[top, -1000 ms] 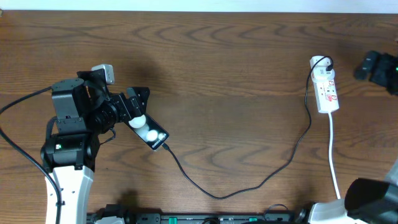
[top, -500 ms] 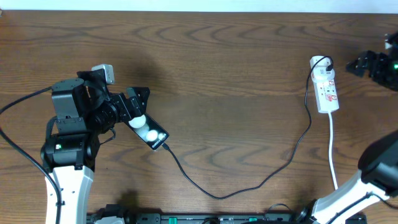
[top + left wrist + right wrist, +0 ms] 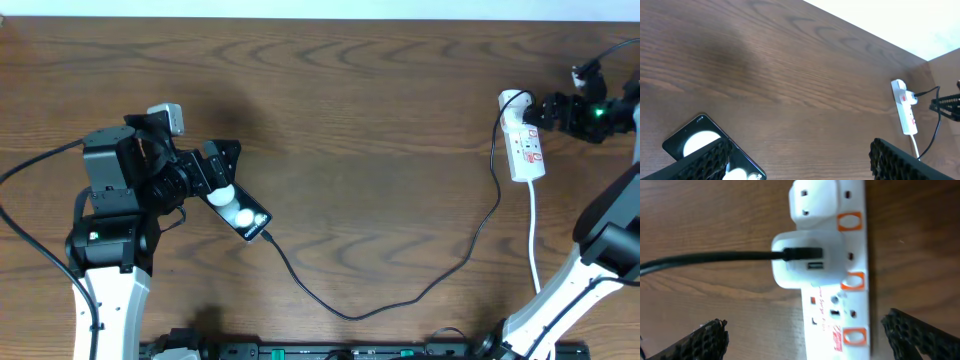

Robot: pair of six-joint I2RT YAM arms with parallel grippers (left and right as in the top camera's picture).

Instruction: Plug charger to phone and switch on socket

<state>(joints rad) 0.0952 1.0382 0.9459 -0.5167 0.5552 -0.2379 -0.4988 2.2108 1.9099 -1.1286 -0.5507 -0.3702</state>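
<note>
The phone lies at the left, a black slab with two white blobs; its face also shows in the left wrist view. The charger, a thin black cable, meets the phone's lower right end, loops across the table and enters a white adapter on the socket. My left gripper is open, one finger over the phone's upper end. My right gripper is open, hovering by the socket's top end. The white strip lies between its fingers.
The socket has orange switches along one edge, and its white cord runs toward the front edge. The left arm's base stands at the front left. Bare brown table lies between the arms.
My right arm has swung in from the right edge to the socket's top end. The left arm, phone and cable have not moved.
</note>
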